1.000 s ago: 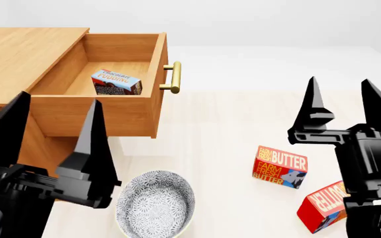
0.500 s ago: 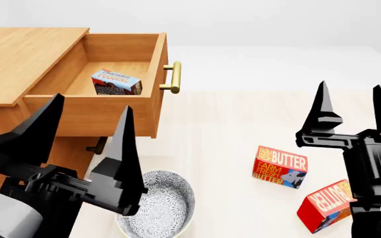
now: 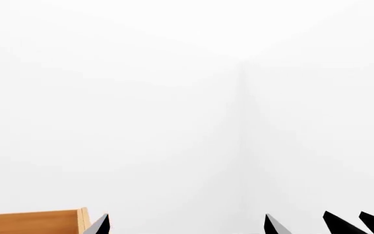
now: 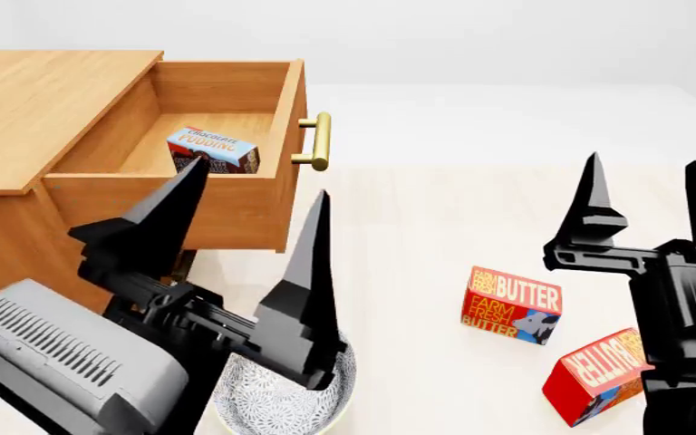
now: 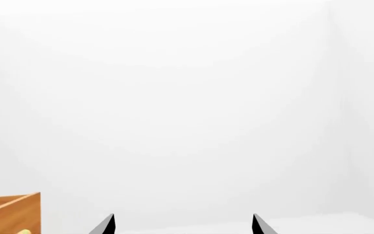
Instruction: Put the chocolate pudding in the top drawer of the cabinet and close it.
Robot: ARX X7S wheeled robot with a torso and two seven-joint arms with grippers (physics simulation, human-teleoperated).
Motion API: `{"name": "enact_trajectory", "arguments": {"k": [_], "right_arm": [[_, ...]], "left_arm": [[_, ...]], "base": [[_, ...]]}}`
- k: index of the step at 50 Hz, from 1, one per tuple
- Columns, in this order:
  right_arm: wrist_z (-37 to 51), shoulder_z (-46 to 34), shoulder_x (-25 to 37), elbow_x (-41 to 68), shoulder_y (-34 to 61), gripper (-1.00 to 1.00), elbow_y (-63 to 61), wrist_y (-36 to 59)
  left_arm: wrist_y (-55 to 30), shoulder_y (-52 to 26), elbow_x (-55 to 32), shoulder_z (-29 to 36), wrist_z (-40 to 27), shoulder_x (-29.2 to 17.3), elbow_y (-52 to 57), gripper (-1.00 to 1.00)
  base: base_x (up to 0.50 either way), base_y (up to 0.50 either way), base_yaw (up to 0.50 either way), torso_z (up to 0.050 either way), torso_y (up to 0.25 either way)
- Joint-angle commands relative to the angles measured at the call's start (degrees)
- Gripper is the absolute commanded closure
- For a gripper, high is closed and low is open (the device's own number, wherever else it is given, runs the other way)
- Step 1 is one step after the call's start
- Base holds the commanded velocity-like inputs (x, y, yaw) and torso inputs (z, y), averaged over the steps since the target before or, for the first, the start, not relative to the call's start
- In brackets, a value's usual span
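The chocolate pudding [image 4: 213,150] is seen lying inside the top drawer [image 4: 178,195] of the cabinet [image 4: 33,100], which is pulled fully open at the far left corner of the tabletop [image 4: 445,208]. The left gripper [image 4: 251,213] is raised in front of the drawer, fingers spread apart and empty. The right gripper [image 4: 651,186] is held near the right edge, fingers likewise apart. Two butter boxes [image 4: 511,304] lie nearby, and a patterned bowl [image 4: 282,399], probably partly hidden, sits near the front edge.

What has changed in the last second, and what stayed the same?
The left claw moved forward and to the right, toward the open top drawer; it is open and holds nothing. The right claw sank a little. The chocolate pudding in the drawer, the bowl and the butter boxes stayed.
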Motion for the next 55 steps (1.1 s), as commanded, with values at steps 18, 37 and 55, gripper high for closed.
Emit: {"name": "enact_trajectory", "arguments": {"k": [18,37,55], "right_arm": [[1.1,0.6,0.9,0.0,-0.7,-1.0,0.2,0.6],[0.7,0.9,0.4,0.3,-1.1,-1.0,0.9,0.7],[0.5,1.3,0.3,0.4,-1.4,-1.0,1.1,0.9]], "left_arm": [[-3.3,-5.0,4.2,8.1,2.0,9.6,-4.6,-1.0],[-1.8,-5.1,7.2,10.7,2.4,15.0,-10.7,-1.0],[0.1,-5.5,9.7,10.8,1.8,19.4,-19.2,-1.0]], "base": [[0.0,0.0,0.0,0.0,0.0],[0.0,0.0,0.0,0.0,0.0],[0.0,0.0,0.0,0.0,0.0]]}}
